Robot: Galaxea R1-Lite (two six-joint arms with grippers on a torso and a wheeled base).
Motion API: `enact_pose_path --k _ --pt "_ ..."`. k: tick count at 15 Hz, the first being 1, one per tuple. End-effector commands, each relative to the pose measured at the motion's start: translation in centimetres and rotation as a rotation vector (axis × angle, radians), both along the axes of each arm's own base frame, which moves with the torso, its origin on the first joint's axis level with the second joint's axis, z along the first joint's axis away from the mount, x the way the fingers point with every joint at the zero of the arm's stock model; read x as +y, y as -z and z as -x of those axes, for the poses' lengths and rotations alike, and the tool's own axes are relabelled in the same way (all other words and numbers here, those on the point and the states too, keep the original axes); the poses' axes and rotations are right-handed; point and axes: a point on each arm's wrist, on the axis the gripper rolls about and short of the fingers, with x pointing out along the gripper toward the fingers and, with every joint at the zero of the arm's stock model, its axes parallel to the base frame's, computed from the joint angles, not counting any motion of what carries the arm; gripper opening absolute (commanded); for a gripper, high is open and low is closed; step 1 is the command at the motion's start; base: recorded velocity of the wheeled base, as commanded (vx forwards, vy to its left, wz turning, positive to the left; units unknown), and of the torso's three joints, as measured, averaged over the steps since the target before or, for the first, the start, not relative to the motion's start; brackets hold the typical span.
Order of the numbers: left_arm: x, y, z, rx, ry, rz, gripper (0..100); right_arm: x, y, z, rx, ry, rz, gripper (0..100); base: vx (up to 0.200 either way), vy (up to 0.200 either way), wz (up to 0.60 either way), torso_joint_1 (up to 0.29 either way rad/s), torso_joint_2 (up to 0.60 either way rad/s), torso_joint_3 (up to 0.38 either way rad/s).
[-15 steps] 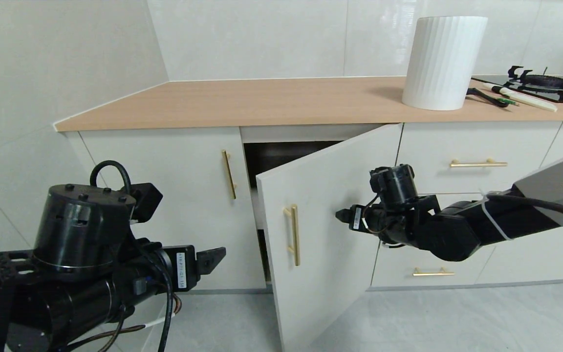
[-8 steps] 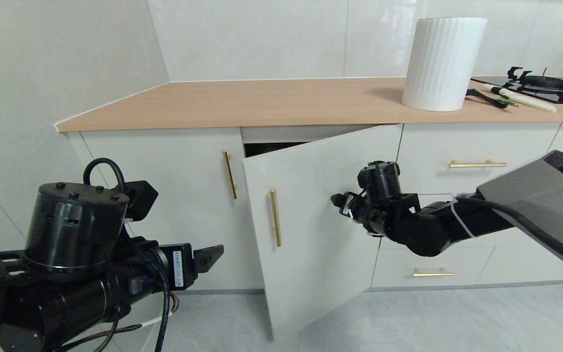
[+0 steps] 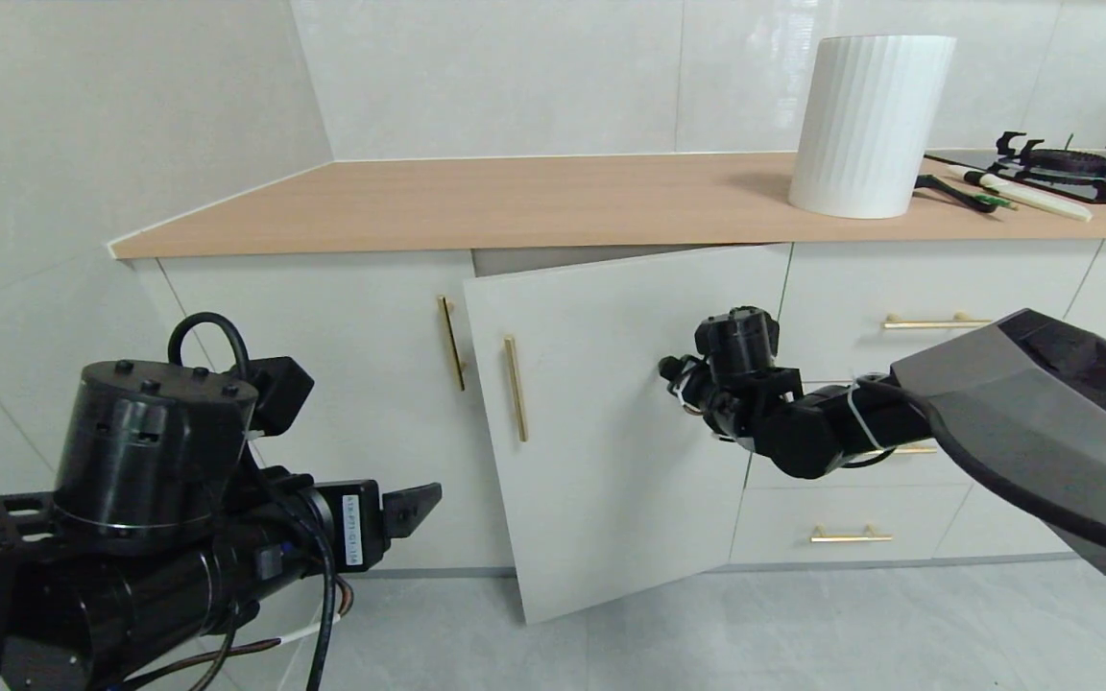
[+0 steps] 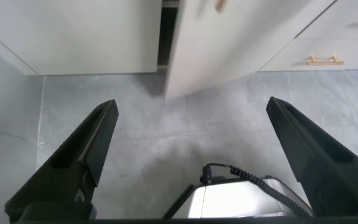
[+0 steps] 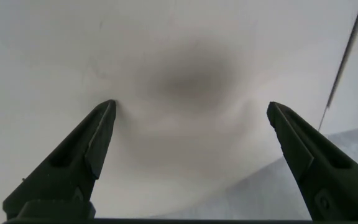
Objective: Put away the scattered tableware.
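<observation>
Scattered utensils (image 3: 1004,190), one with a long white handle, lie on the wooden countertop (image 3: 515,197) at the far right, next to a tall white ribbed container (image 3: 868,125). My right gripper (image 3: 673,370) is open with its fingertips against the face of the white cabinet door (image 3: 611,422), which stands only slightly ajar. In the right wrist view that gripper (image 5: 190,107) holds nothing and the door (image 5: 185,50) is right in front of it. My left gripper (image 3: 414,504) hangs low at the left, open and empty, above the grey floor (image 4: 166,143).
The door has a gold handle (image 3: 515,389) beside the neighbouring door's handle (image 3: 450,342). Drawers with gold handles (image 3: 937,321) sit to the right. A gas stove (image 3: 1071,158) is at the far right of the counter. The door's lower corner (image 4: 229,43) overhangs the floor.
The cabinet door has swung from partly open to almost shut, with my right gripper moving forward and left against it. The left arm has barely moved.
</observation>
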Motion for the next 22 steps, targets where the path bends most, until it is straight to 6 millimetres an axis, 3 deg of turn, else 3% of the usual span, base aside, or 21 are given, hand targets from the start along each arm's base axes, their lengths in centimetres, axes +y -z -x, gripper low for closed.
enact_pose_path --k 1,7,14,16,19,21,22 --pt "0.0 0.1 -0.1 0.002 -0.002 0.000 100 -0.6 0.8 -1.3 -0.003 0.032 0.002 100 0.000 0.000 0.00 0.000 0.00 0.000" --pt "0.0 0.1 -0.1 0.004 -0.002 -0.001 100 -3.1 0.0 -3.4 -0.050 0.139 -0.028 100 0.000 0.000 0.00 0.000 0.00 0.000" --pt "0.0 0.1 -0.1 0.004 -0.001 0.000 100 -4.4 -0.4 -4.8 -0.091 0.218 -0.030 100 0.000 0.000 0.00 0.000 0.00 0.000" --pt "0.0 0.1 -0.1 0.004 -0.001 0.000 100 -4.5 -1.0 -4.4 -0.094 0.220 -0.032 100 0.000 0.000 0.00 0.000 0.00 0.000" --pt "0.0 0.1 0.0 0.003 -0.001 0.001 100 -4.6 -3.8 -1.1 -0.080 0.150 -0.043 100 0.000 0.000 0.00 0.000 0.00 0.000" --pt "0.2 -0.2 0.3 -0.011 -0.002 0.008 100 -5.9 -8.3 2.5 -0.128 0.134 -0.069 100 0.000 0.000 0.00 0.000 0.00 0.000" --pt "0.5 -0.7 0.7 -0.030 -0.004 0.018 100 -7.2 -12.4 5.6 -0.196 0.127 -0.097 100 0.000 0.000 0.00 0.000 0.00 0.000"
